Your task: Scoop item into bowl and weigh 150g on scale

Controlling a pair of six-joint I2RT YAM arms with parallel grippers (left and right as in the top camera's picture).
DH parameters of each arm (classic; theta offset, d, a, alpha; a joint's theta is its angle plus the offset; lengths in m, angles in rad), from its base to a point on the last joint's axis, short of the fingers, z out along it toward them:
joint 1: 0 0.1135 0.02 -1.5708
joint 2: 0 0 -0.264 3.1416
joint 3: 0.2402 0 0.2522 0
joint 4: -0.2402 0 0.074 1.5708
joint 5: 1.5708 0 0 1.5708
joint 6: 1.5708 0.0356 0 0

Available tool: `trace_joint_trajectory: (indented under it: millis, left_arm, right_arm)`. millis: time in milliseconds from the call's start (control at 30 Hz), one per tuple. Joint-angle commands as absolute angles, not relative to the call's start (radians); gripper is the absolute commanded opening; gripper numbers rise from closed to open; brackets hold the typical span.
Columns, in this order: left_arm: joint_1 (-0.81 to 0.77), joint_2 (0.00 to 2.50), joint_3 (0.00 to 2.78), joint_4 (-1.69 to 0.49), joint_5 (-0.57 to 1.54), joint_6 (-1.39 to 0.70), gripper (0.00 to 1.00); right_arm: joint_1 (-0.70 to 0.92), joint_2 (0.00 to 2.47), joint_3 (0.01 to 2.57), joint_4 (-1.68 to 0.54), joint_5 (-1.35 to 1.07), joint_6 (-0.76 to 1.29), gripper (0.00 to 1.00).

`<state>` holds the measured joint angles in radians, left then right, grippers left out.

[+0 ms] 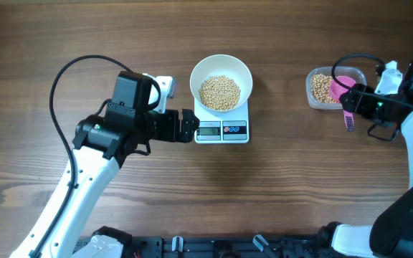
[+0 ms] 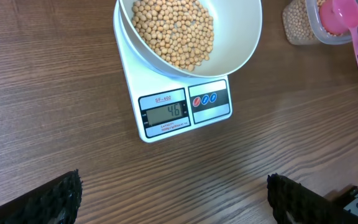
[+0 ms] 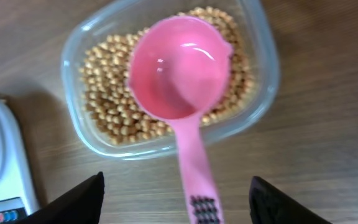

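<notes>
Scoop (image 3: 178,74), pink, empty, resting on beans (image 3: 104,115) in tub (image 3: 263,59), far right; handle runs near, straight between the spread fingers of your right gripper (image 3: 178,190), unpinched, so that arm is nearer. Part-filled bowl (image 1: 244,72) on scale (image 1: 221,132), centre; left gripper (image 2: 173,193), spread wide, just left of it

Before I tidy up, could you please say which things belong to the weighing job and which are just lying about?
In use: beans, white bowl, scale, clear tub, pink scoop.
Lying about: nothing loose that I can see.
</notes>
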<state>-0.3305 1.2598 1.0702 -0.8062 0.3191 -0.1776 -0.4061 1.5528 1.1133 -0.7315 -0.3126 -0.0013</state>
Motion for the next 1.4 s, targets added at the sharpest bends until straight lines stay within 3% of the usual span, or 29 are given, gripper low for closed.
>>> trace_joint_trajectory:
  millis: [0, 233, 300, 333, 600, 833, 933, 1367]
  left_arm:
    - [-0.335, 1.262, 1.063, -0.804, 0.331, -0.162, 1.00]
    - [-0.336, 1.262, 1.063, -0.804, 0.331, -0.162, 1.00]
    - [-0.336, 1.262, 1.063, -0.804, 0.331, -0.162, 1.00]
    - [-0.336, 1.262, 1.063, -0.804, 0.331, -0.162, 1.00]
    - [-0.336, 1.262, 1.063, -0.804, 0.331, -0.162, 1.00]
    - [-0.336, 1.262, 1.063, -0.803, 0.331, -0.162, 1.00]
    - [-0.337, 1.262, 1.063, -0.804, 0.331, -0.162, 1.00]
    - [-0.336, 1.262, 1.063, -0.804, 0.331, -0.162, 1.00]
  right_arm:
    - [-0.448, 1.567, 1.071, -0.735, -0.328, 0.003, 0.74]
    - [-0.522, 1.568, 0.993, -0.666, -0.474, 0.009, 0.74]
    - [-0.528, 1.568, 0.960, -0.625, -0.510, 0.034, 0.60]
    - [-0.528, 1.569, 0.950, -0.611, -0.543, 0.034, 0.59]
    - [-0.528, 1.612, 0.929, -0.567, -0.548, 0.062, 0.62]
    - [-0.528, 1.679, 0.929, -0.532, -0.593, 0.102, 0.49]
    - [-0.535, 1.686, 0.929, -0.528, -0.605, 0.109, 0.35]
    - [-0.554, 1.685, 0.929, -0.509, -0.661, 0.135, 0.18]
